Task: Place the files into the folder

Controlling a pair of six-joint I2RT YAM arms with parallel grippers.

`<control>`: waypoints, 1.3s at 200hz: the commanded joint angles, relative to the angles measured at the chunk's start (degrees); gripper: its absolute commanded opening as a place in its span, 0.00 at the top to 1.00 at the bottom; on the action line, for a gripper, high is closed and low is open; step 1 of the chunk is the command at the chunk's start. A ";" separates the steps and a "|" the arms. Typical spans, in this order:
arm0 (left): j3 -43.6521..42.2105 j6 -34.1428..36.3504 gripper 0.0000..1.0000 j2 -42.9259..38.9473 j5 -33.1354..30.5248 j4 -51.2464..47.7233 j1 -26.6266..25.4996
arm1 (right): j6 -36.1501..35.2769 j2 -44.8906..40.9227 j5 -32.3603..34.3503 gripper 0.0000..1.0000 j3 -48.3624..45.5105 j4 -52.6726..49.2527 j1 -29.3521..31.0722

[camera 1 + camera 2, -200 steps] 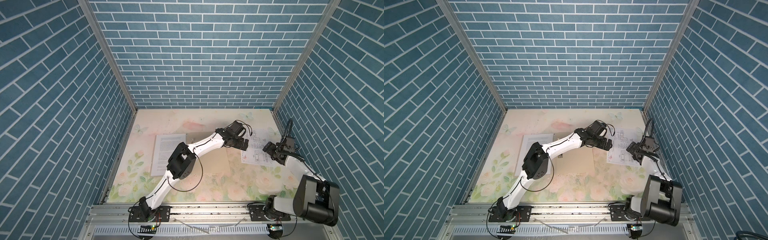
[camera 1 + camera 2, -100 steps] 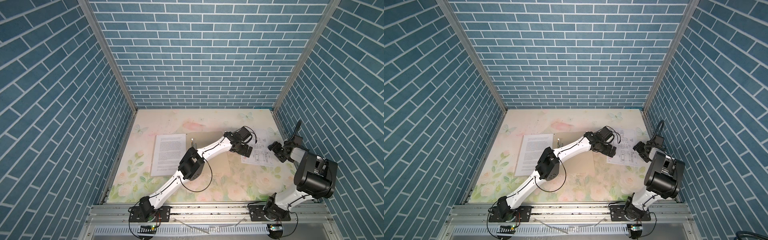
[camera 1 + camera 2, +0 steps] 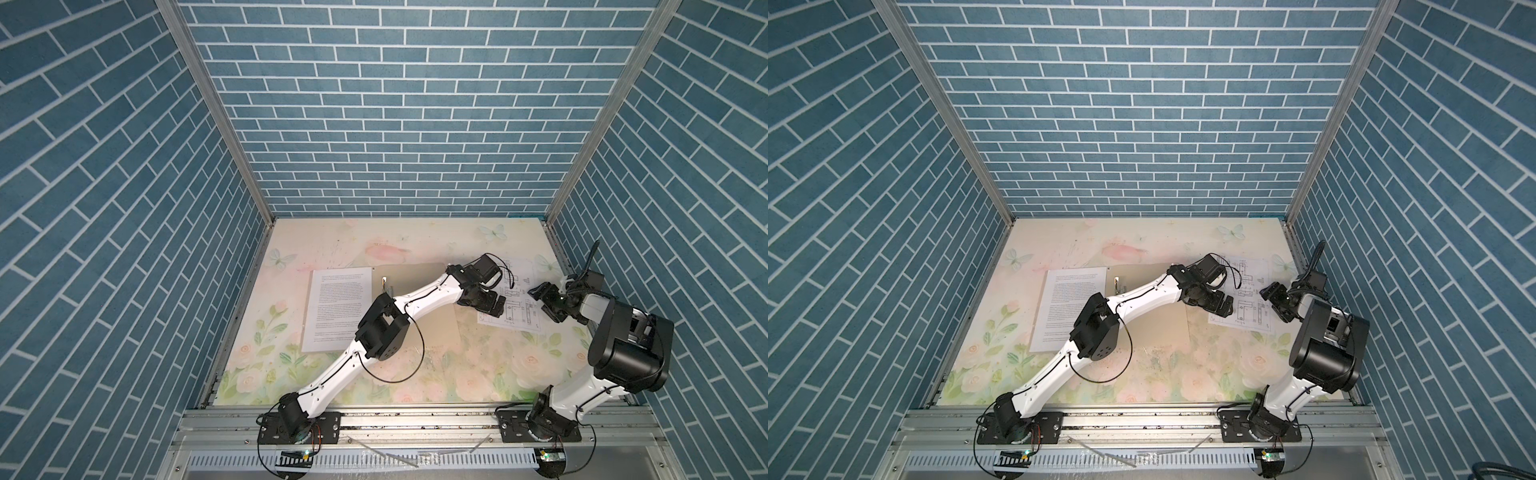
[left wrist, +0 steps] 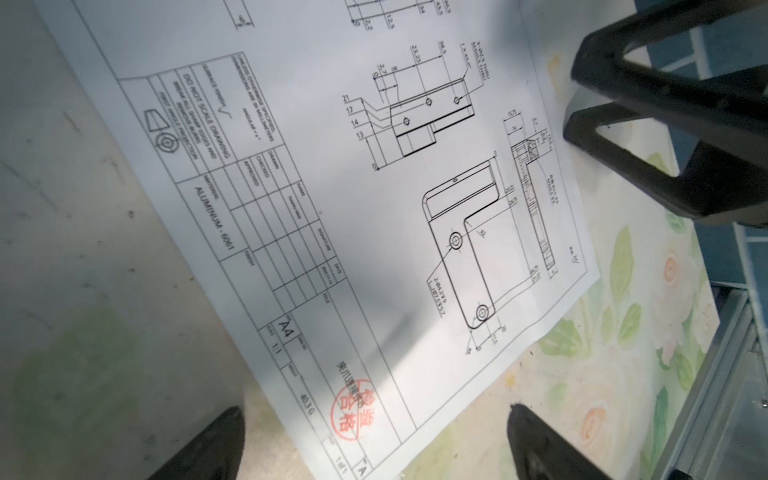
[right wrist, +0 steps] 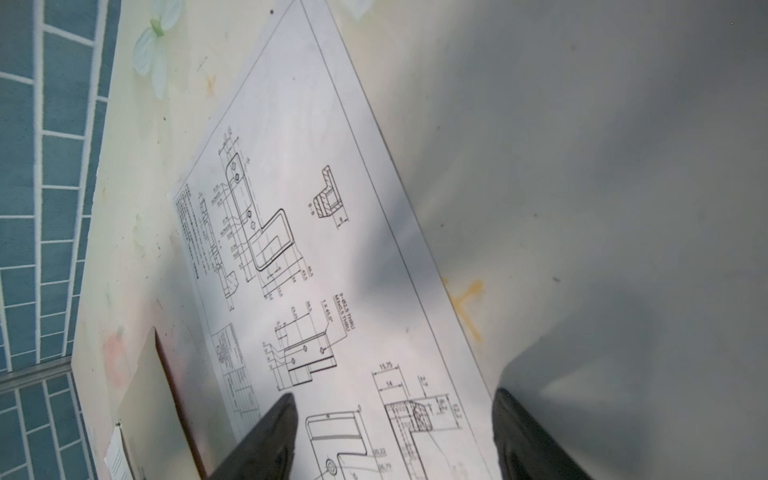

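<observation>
Your biggest risk here was the open folder (image 3: 432,316): the left arm lay across it, and dragging a sheet in from the edge could have shoved the flap or shifted the whole thing. Next, the drawing sheet (image 3: 517,307) lay flat beside the folder on the right, clear of the folder's edge. Thin paper flat on the floral table (image 3: 457,374) gave the jaws little to catch, so a pinch could have creased it or slipped off.

The left gripper (image 3: 492,305) hovered over that sheet's near corner, jaws fully released and holding nothing. The right gripper (image 3: 546,301) sat at the sheet's far edge, jaws apart and straddling that edge, with nothing grasped.

The text sheet (image 3: 338,307) lay on the left, overlapping the folder's left half. The small metal clip (image 3: 385,282) showed at the spine.
</observation>
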 commanded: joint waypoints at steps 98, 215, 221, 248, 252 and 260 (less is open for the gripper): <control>-11.64 0.32 0.00 -6.95 -0.44 -0.89 2.69 | 1.89 -11.40 1.51 0.31 -7.03 -10.88 4.45; 0.28 0.17 0.00 -0.01 -0.16 -2.88 2.64 | -5.39 2.18 9.22 0.19 8.06 -6.00 2.14; 1.13 -0.09 0.00 0.66 0.24 -2.97 2.60 | -5.27 2.97 8.46 0.19 8.49 -6.00 2.14; 3.13 -0.92 0.00 2.77 0.99 -2.83 2.61 | -4.97 6.17 6.50 0.20 9.72 -6.95 2.18; 3.19 -1.00 0.00 2.96 1.04 -2.72 2.64 | -4.95 6.49 6.21 0.21 9.80 -7.16 2.18; 3.35 -1.20 0.00 3.33 1.33 -2.56 2.68 | -4.91 7.09 5.45 0.22 9.78 -7.41 2.18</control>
